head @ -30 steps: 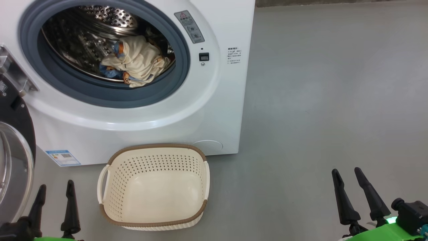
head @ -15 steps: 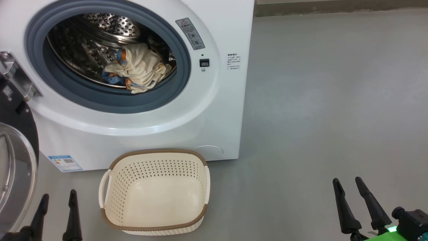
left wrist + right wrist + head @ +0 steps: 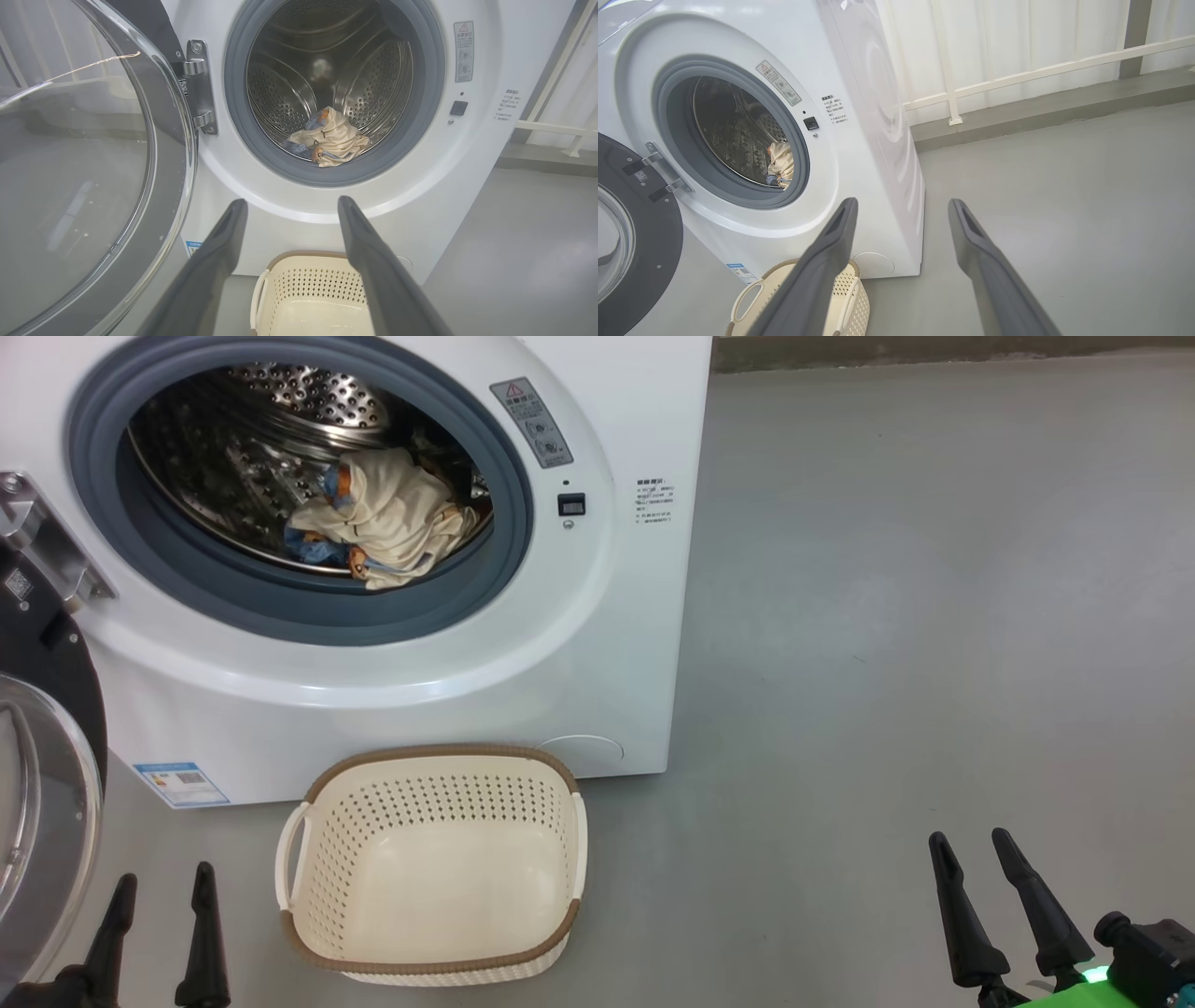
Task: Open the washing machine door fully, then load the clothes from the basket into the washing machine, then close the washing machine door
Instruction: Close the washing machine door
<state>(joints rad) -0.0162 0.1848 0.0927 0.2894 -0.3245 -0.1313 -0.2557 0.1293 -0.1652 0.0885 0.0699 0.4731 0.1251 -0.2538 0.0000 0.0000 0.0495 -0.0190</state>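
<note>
Lying in the washer [image 3: 597, 616] are clothes [image 3: 387, 518]; door [image 3: 47, 663] open, basket [image 3: 439, 749] below; left gripper [image 3: 163, 877] and right gripper [image 3: 969, 840] spread apart.

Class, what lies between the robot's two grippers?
Head view: the empty basket near the left gripper, then bare floor to the right gripper.

Washing machine door [image 3: 37, 784]: cut by the head view's left edge, only part of rim and glass seen. Washing machine [image 3: 607, 644]: top cropped. Clothes [image 3: 397, 518]: blue printed pieces mostly buried under the cream one; count unclear, perhaps two. Warning label [image 3: 532, 422]: text too small to read. Basket [image 3: 303, 291]: near end cut off in left wrist view.
</note>
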